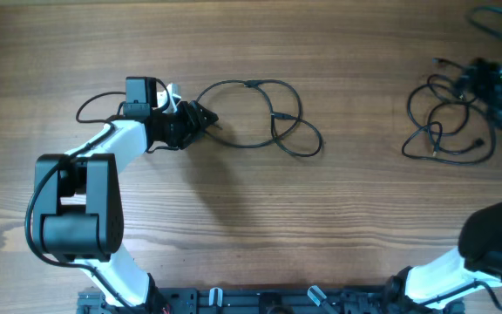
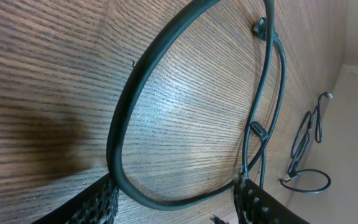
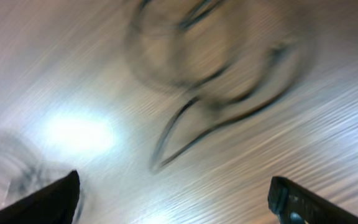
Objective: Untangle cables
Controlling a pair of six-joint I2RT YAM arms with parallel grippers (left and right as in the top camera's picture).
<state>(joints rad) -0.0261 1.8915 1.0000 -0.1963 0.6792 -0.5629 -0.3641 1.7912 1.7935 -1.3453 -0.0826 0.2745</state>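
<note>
Overhead: my left end effector (image 1: 206, 118), fingers apart, straddles one end of the thin black cable loop (image 1: 248, 84), probably to spread it flat.

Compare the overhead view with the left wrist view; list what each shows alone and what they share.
Overhead only: the left arm and right arm bodies, plus the full tangle at the table's right. Left wrist only: the left gripper's textured fingers, spread, with the loop's near end between them. Shared: the looped cable on the wooden table.
</note>
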